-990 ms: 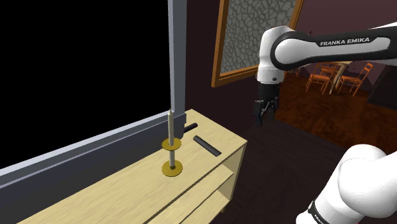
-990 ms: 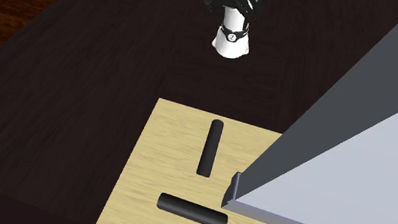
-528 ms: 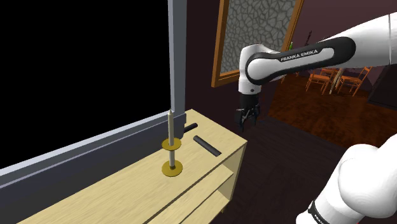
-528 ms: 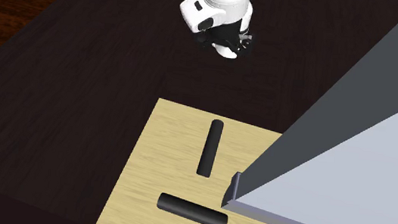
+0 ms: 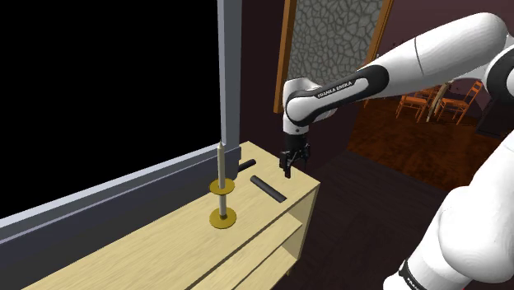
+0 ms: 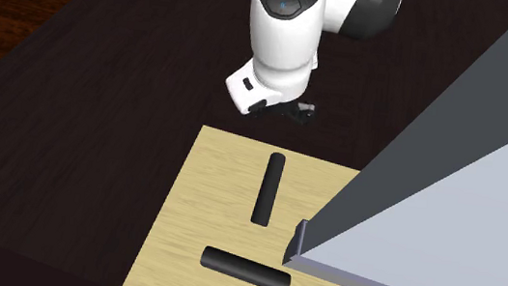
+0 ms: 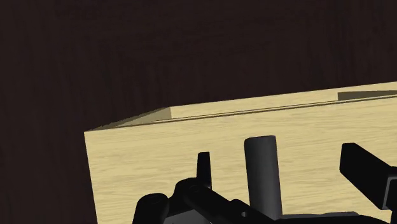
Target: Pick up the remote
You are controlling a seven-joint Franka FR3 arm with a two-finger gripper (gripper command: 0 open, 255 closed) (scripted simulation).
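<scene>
The remote (image 5: pixel 268 187) is a slim black bar lying flat near the end of the light wooden shelf top (image 5: pixel 165 247). In the second exterior view the remote (image 6: pixel 268 188) points toward the arm. My black gripper (image 5: pixel 287 167) hangs a little above the shelf's end edge, just beyond the remote's near tip, and it touches nothing. The same gripper (image 6: pixel 281 108) sits under the white wrist. In the wrist view the remote (image 7: pixel 263 170) lies below, between the two fingers (image 7: pixel 203 167), which stand wide apart. The gripper (image 7: pixel 283 170) is open and holds nothing.
A second black, rounded bar (image 6: pixel 244 270) lies by the foot of a tall grey panel (image 6: pixel 451 187). A brass stand with a thin upright rod (image 5: pixel 221 198) sits further along the shelf. Dark floor (image 6: pixel 72 99) surrounds the shelf's end.
The arm has swung toward the shoulder view's left and come down, bringing the open gripper from over the dark floor to the shelf's end above the remote. The remote has not moved.
</scene>
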